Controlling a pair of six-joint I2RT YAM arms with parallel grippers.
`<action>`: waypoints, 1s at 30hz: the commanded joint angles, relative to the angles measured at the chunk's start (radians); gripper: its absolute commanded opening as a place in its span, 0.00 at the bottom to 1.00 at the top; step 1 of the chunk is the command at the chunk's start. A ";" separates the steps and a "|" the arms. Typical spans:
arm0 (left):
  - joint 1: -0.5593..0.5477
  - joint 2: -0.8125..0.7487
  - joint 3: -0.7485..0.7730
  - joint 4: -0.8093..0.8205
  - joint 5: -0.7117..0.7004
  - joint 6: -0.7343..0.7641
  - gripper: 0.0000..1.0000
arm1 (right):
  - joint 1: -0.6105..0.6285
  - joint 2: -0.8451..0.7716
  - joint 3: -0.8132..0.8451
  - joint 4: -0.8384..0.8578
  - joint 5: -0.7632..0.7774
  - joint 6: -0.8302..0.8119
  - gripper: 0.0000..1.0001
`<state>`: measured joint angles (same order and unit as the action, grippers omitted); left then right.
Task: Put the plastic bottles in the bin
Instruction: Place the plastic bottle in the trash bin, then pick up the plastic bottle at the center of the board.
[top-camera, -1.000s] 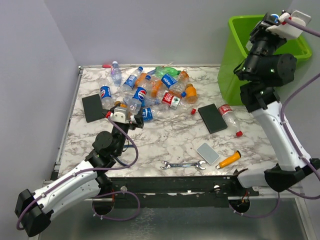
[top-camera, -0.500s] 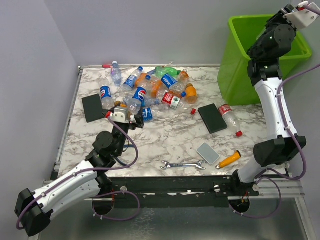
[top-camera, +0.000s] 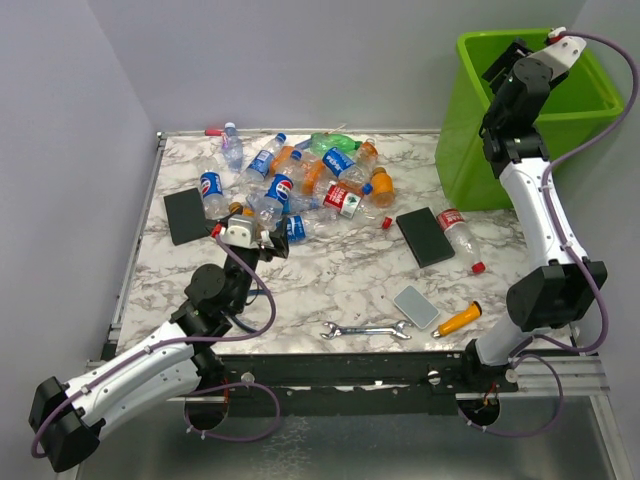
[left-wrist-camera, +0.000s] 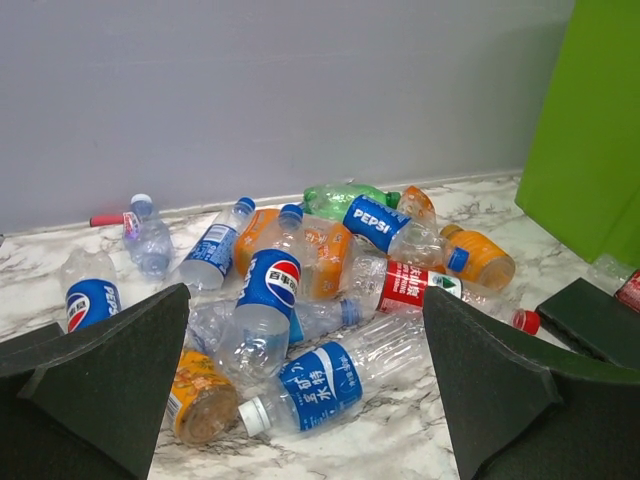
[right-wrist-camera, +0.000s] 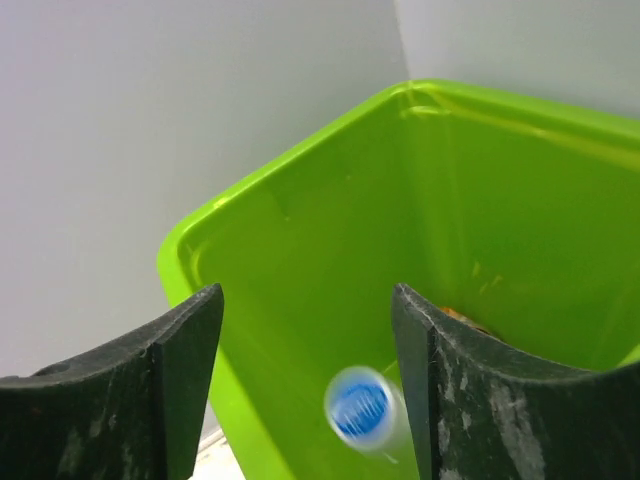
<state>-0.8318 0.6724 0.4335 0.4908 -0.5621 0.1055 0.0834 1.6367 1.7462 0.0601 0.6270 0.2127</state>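
the right fingers (right-wrist-camera: 470, 400) hang over the bin (right-wrist-camera: 300, 250), parted wider than the blurred blue-capped bottle (right-wrist-camera: 362, 410) between them. the left fingers (left-wrist-camera: 110, 390) stand wide well above the bench (left-wrist-camera: 400, 440), facing the heap of bottles (left-wrist-camera: 300, 290). another bottle (top-camera: 458, 235) lies beside a black slab (top-camera: 424, 236).

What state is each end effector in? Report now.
Left end effector: open, empty, facing the plastic bottles.
Right end effector: open over the bin; blue-capped bottle between, ungripped.
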 joint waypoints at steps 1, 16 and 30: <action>-0.003 -0.010 -0.010 0.005 0.004 0.000 0.99 | -0.007 -0.037 0.001 -0.035 -0.090 0.016 0.73; -0.004 0.060 -0.005 0.003 -0.085 -0.023 0.99 | 0.175 -0.338 -0.094 -0.057 -0.581 0.122 0.85; 0.097 0.384 0.311 -0.412 -0.059 -0.326 0.99 | 0.422 -0.629 -0.991 0.024 -0.832 0.323 0.81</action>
<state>-0.8028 0.9901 0.6556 0.2390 -0.6655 -0.0887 0.4992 1.0916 0.8799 0.0807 -0.1257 0.4530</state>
